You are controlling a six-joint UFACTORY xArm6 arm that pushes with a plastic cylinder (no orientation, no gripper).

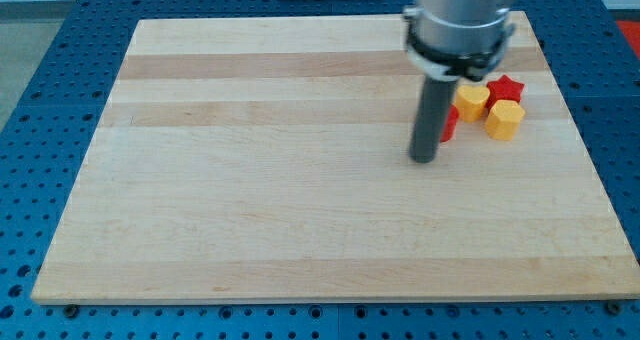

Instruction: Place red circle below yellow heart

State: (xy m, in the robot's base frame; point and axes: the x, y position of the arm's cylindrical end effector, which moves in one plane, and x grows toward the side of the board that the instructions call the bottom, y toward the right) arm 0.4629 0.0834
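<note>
Right now my tip (424, 160) sits toward the bench's right edge, roughly midway between its far and near edges, on the bare wood at the view's left of the red circle (451, 123). Only a sliver of that block shows past the rod, so I cannot tell whether the tip touches it or merely stands just beside it. The arm carries no gripper, so there is nothing to open or close; the rod simply pushes.

The red circle lies just at the view's left of a yellow heart (471, 101), possibly touching it, with a flat-sided yellow block (505, 120) and a red star (506, 86) clustered nearer the right edge. The step in hand looks like the final approach: the block has reached the heart but sits beside it rather than below.

Next, I judge the tip must come round to the far side of the circle and nudge it toward the near edge and slightly rightward, without knocking the heart.

As for heading, the circle is a short upright cylinder; its axis stands vertical and it points no particular way across the bench, so pushes from any side act alike.
</note>
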